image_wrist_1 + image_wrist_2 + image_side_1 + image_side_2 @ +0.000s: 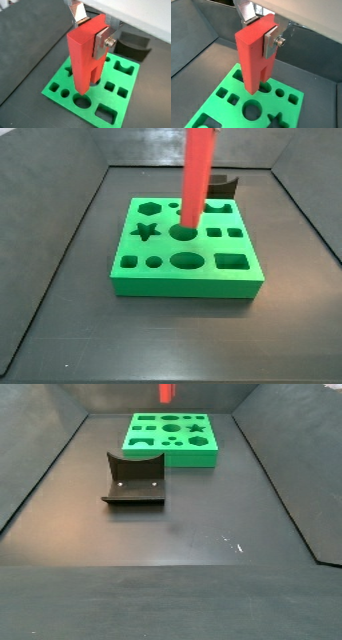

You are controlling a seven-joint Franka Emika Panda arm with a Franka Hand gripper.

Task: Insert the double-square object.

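Observation:
My gripper (90, 31) is shut on the top end of the double-square object (83, 55), a long red-orange bar with its lower end split into two square legs. The bar hangs upright, lower end just above the green board (63, 90) with its cut-out holes, near a round hole. Silver fingers (271, 41) clamp its two sides in both wrist views. In a side view the bar (197, 178) stands over the board's middle (187, 280); the gripper is out of that view. In a side view only the bar's tip (166, 392) shows above the board (140, 446).
A small dark block with a curved notch (134, 480) stands on the dark floor apart from the board, also seen behind the board (221, 186) and in a wrist view (130, 47). Dark walls ring the floor (201, 524).

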